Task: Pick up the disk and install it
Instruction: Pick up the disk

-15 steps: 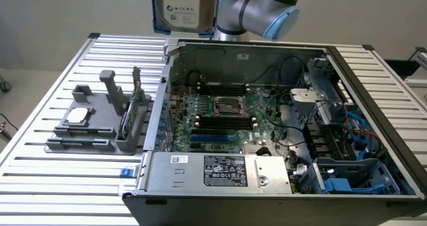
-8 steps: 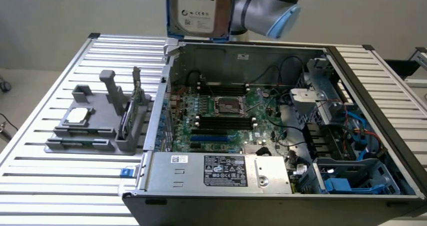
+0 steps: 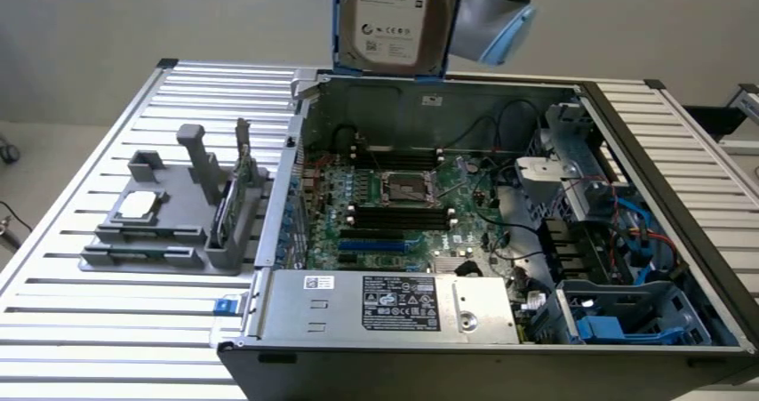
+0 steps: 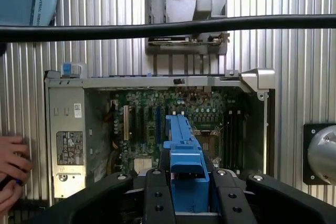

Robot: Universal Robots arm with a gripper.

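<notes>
One disk [image 3: 397, 19] in hand, high over the open case [image 3: 283, 207]
I see the gripper [image 4: 188, 195] clamped tight on its blue frame [image 4: 184, 145] – it hangs upright above the motherboard [image 3: 397, 214], grey fixture [image 3: 166, 232] on the slatted table [image 3: 107, 330] beyond.

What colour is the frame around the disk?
Blue. The disk shows its frame best in the wrist view.

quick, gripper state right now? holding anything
Gripper: shut on the disk, upright above the open case.
Person's hand: beside the case; holding anything cannot be told.
</notes>
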